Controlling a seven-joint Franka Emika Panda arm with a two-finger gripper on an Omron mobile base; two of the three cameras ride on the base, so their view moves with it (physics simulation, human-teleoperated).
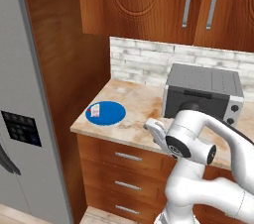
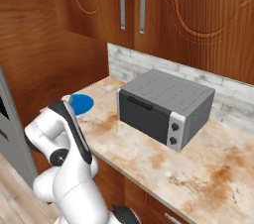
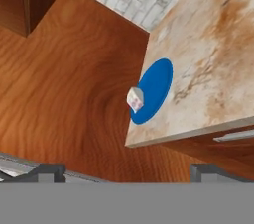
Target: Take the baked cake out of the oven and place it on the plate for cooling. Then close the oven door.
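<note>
Ahead of end effector — cake on plate

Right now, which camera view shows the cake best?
The hand view: the cake sits unhidden at the blue plate's edge. The left base view shows it smaller, on the plate's left part. In the right base view I cannot make it out.

In the right base view the robot's arm hid only the plate's left edge, leaving most of it in view. In the left base view the arm covered the toaster oven at its lower front. The cake was too small to show detail. The end effector had its fingertips wide apart at the hand view's bottom, so the gripper was open.
</note>
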